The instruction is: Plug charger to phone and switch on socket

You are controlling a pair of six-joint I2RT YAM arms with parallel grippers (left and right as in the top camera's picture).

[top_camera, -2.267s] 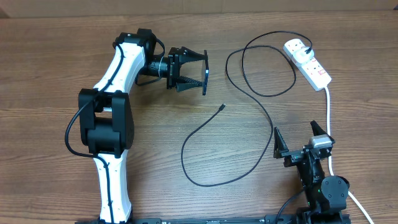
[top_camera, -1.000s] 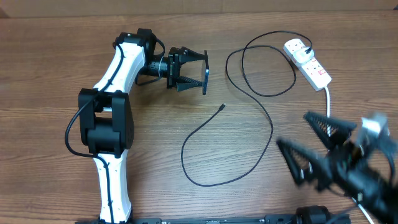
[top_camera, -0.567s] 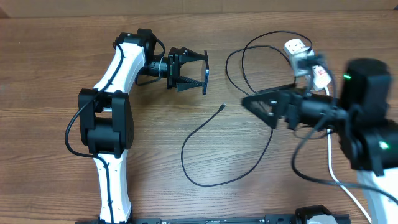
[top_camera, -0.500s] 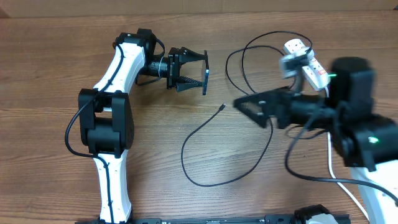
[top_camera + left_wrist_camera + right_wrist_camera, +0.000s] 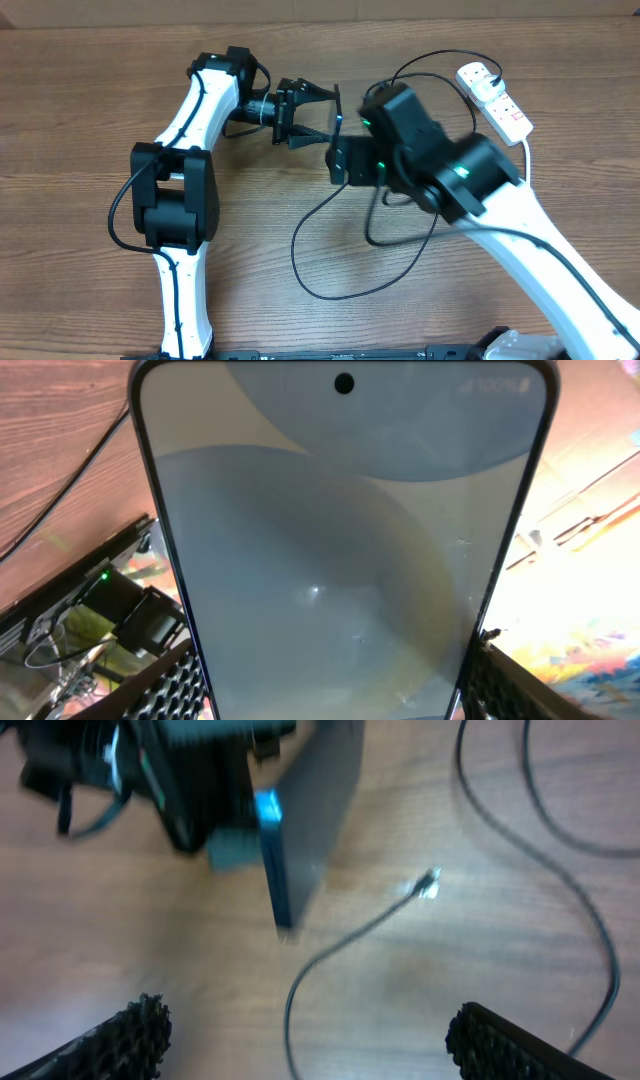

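Observation:
My left gripper (image 5: 334,116) is shut on the phone (image 5: 338,108), holding it on edge above the table. In the left wrist view the phone's pale screen (image 5: 340,540) fills the frame between the two fingers (image 5: 165,680). My right gripper (image 5: 340,160) hovers just in front of the phone, open (image 5: 320,1050), with nothing between its fingers. The charger's thin black cable (image 5: 330,292) loops over the table; its connector tip (image 5: 428,883) lies loose to the right of the phone's edge (image 5: 275,870). The white socket (image 5: 503,108) lies at the far right with the white plug (image 5: 497,78) in it.
The right arm's white link (image 5: 540,250) stretches from the front right corner across the cable's middle. The socket's thick white lead (image 5: 527,160) runs toward the front right. The left arm's base (image 5: 175,250) stands at the left.
The right arm has swung fast from the front right corner up and left, over the cable, to just beside the phone. The left arm with the phone has shifted slightly right.

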